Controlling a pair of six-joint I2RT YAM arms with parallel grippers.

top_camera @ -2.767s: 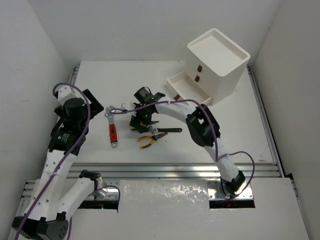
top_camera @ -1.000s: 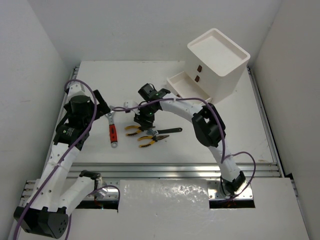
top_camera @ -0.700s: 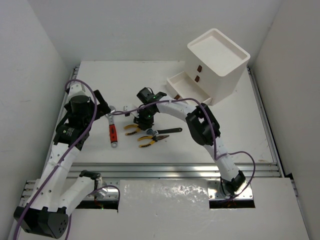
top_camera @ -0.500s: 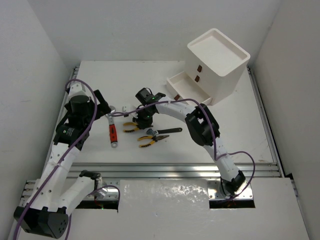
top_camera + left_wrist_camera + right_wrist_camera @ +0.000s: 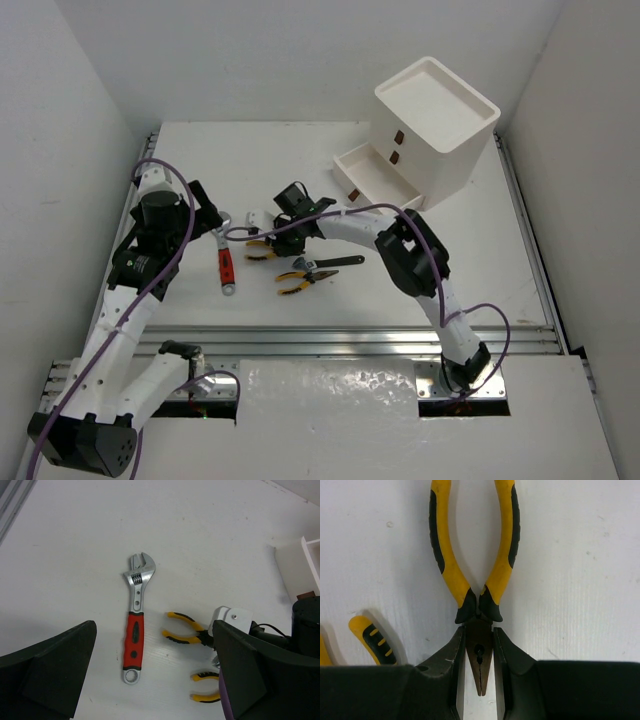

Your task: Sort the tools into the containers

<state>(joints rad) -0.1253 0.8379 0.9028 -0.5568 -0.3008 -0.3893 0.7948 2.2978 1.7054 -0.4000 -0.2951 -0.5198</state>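
Pliers (image 5: pixel 470 605) lie on the table (image 5: pixel 75 540) just right of the red wrench (image 5: pixel 134 640), nose clamped in the right gripper (image 5: pixel 479 640). The left gripper (image 5: pixel 153 630) hangs above the wrench, jaws wide apart.

The counter (image 5: pixel 230 160) lies free at upper left; the drawer box (image 5: pixel 455 165) (one drawer out) blocks upper right.

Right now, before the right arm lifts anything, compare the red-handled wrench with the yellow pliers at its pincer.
Handles: the red-handled wrench has one straight red grip; the yellow pliers have two yellow-and-black grips splayed apart. Contact: the wrench lies free, nothing touching it; the pliers' nose sits between the fingers of the right pincer, clamped or not I cannot tell. Shared: both lie flat on the white table.
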